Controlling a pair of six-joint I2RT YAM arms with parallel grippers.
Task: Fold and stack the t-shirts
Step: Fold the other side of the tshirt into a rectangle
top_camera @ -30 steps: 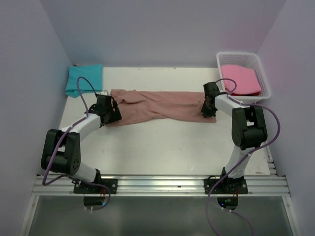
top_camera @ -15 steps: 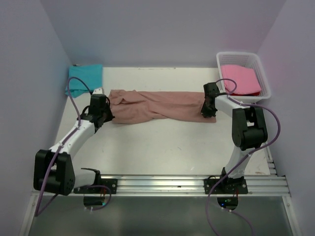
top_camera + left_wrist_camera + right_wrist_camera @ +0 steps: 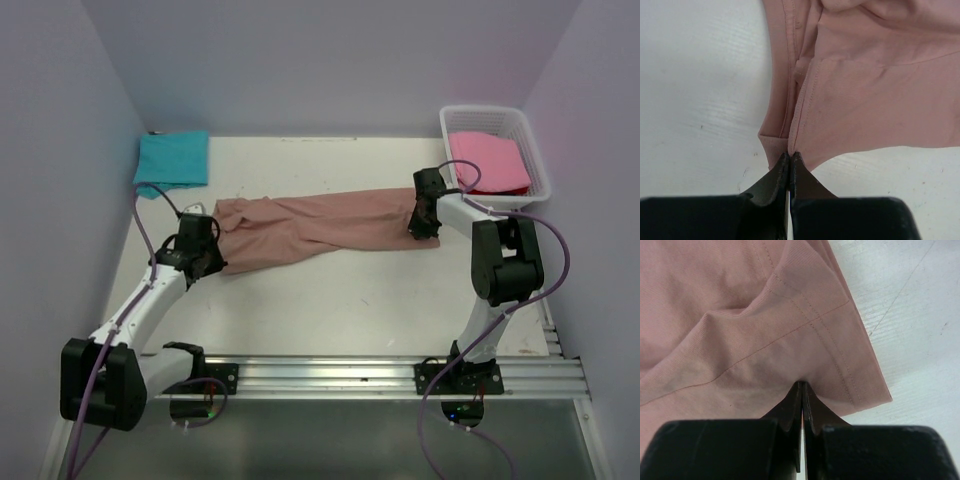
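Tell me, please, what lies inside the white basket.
A pink t-shirt lies folded in the white basket. Whether anything lies beneath it cannot be seen; the shirt covers the bottom.

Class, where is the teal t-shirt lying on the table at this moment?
In the top view, the teal t-shirt lies folded in the far left corner of the table, just beyond the left end of the salmon-brown t-shirt.

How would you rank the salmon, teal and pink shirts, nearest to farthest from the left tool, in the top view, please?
1. Salmon shirt, in the left tool.
2. Teal shirt, far-left corner.
3. Pink shirt, far-right basket.
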